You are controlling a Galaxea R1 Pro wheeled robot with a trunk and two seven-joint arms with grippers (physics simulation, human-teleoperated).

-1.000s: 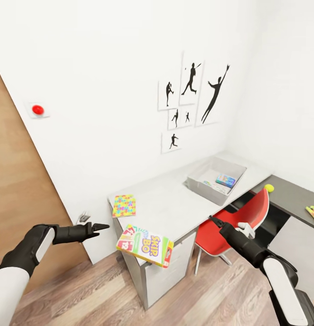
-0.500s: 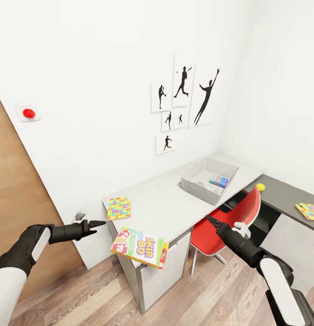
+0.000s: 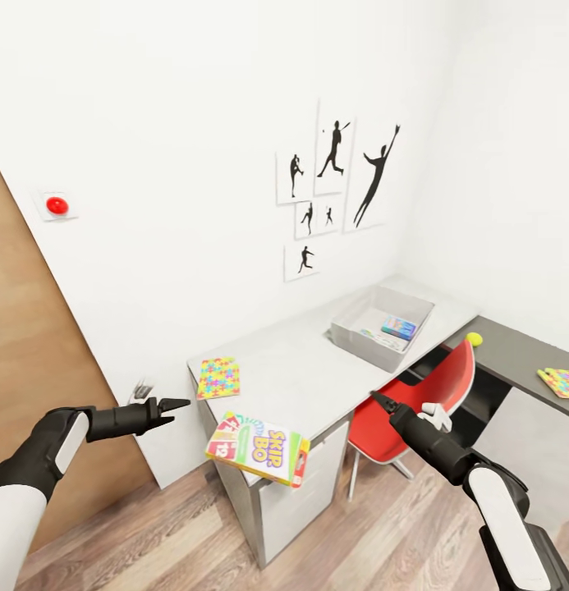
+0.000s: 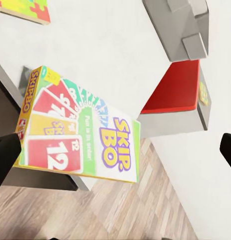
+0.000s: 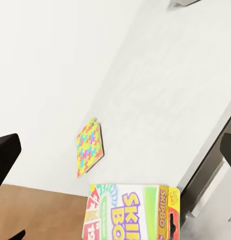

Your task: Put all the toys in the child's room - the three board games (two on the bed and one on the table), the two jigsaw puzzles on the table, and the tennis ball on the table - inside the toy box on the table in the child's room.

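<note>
Two grippers raised before the table [image 3: 317, 369], nothing held.
Left gripper [image 3: 171, 405]: head view shows the fingers slightly apart, and its wrist view has the tips far apart at the frame edges, so the jaw is open. Right gripper [image 3: 378, 400]: wrist view has the tips far apart too, open. Skip-Bo box [image 3: 258, 448] overhangs the table's near edge, tilted. One puzzle [image 3: 217, 377] flat at the near left corner; a second puzzle [image 3: 562, 382] on the dark unit [image 3: 514, 349], well apart from the ball [image 3: 474, 338]. Toy box [image 3: 381, 322] at the far end, a small game [image 3: 398, 327] inside. Red chair [image 3: 419, 406] tucked beneath.
</note>
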